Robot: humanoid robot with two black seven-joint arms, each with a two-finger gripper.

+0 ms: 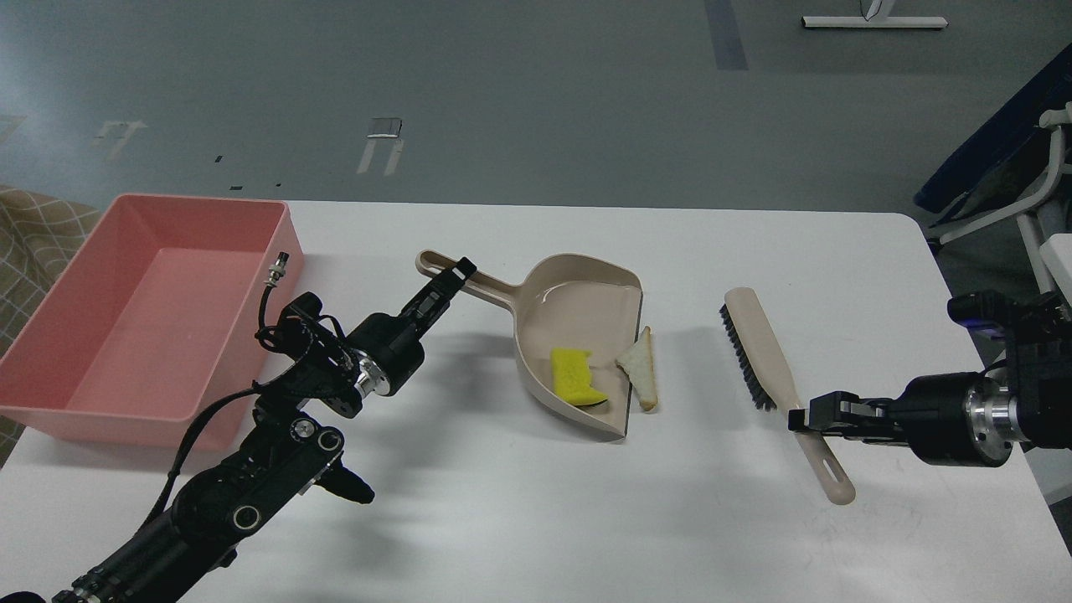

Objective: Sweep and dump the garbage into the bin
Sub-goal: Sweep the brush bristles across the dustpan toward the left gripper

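Note:
The beige dustpan sits mid-table with its open edge facing right. The yellow sponge piece lies inside it. The whitish bread wedge rests at the pan's open edge, partly on the table. My left gripper is shut on the dustpan handle. My right gripper is shut on the handle of a beige brush with black bristles, held well right of the pan. The pink bin stands at the far left, with nothing in it.
The white table has bare room in front and between pan and brush. Its right edge runs near my right arm, with a chair frame beyond it. Grey floor lies behind the table.

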